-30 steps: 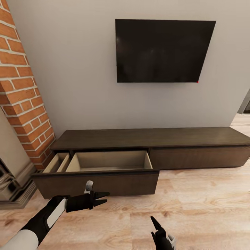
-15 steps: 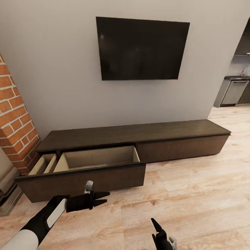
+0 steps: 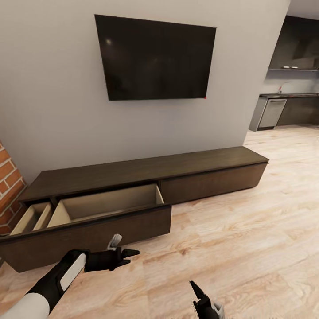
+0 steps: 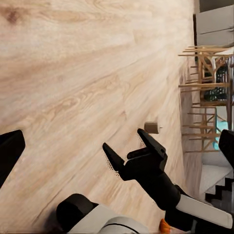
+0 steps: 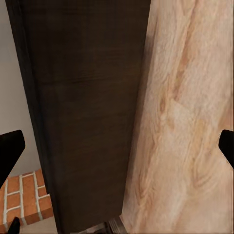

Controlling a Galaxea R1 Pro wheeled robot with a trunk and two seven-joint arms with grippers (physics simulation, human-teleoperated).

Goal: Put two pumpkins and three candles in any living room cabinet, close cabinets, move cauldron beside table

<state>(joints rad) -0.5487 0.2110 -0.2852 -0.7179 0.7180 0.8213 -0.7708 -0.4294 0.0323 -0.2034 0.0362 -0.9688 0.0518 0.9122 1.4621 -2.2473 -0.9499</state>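
Observation:
The cabinet (image 3: 208, 177) is a long, low dark-brown unit against the grey wall. Its left drawer (image 3: 106, 206) is pulled out, and the pale inside that I can see is bare. The right drawer front is shut. My left gripper (image 3: 134, 257) hovers open and empty over the floor just in front of the open drawer. My right gripper (image 3: 195, 290) is low at the near edge, open and empty; the left wrist view shows it (image 4: 127, 148) with jaws apart. The cabinet's dark front (image 5: 83, 107) also appears in the right wrist view. An orange object, likely a pumpkin, shows in part at the bottom edge of the left wrist view; the candles and cauldron are out of view.
A black TV (image 3: 155, 60) hangs above the cabinet. A brick column (image 3: 9, 186) stands at the left. The wood floor (image 3: 248, 230) runs right toward a kitchen (image 3: 288, 102). Wooden chairs (image 4: 204, 73) and a small brown object (image 4: 151, 127) are far off.
The camera has swung to the right: the cabinet and TV slid left in the picture, the fireplace left the view and the kitchen came in. The right gripper keeps its pose; the left has turned a little at the wrist.

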